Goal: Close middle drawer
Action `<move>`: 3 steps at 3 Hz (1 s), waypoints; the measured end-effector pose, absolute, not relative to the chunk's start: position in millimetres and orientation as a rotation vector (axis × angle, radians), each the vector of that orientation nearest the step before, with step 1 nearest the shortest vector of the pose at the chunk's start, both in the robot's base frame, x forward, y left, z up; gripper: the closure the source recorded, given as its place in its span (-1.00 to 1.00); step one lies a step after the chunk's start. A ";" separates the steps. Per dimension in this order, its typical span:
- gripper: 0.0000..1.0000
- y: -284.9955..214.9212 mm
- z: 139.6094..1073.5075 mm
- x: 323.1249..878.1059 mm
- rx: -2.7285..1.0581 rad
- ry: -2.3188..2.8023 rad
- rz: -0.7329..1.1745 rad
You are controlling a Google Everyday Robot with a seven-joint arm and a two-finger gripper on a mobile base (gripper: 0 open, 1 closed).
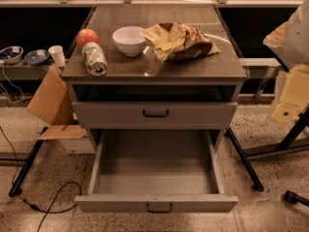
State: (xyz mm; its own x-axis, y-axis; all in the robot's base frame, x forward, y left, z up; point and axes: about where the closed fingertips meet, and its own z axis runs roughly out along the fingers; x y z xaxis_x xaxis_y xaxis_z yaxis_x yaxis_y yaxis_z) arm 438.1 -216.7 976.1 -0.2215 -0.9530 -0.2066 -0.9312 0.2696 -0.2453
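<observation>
One cabinet stands mid-scene. Its middle drawer is pulled fully out toward the near side and looks empty, so closing has not begun. The next move calls for a straight push on its front panel, near the one handle, toward the far side. Two drawer fronts show; the upper drawer sits nearly shut. On top: one bag, one bowl, one can, one apple. The gripper is in view at the right edge, and it is open.
</observation>
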 end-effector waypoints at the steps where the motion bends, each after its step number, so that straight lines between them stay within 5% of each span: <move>1: -1.00 -216.6 976.1 438.1 -1.725 2.232 -0.098; 3: -1.00 -198.1 957.8 408.8 -1.693 2.186 -0.006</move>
State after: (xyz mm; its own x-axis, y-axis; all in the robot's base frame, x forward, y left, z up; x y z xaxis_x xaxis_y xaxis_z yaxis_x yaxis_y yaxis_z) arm 408.8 -198.1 957.8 -0.2065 -0.9351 -0.2879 -0.9334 0.2766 -0.2286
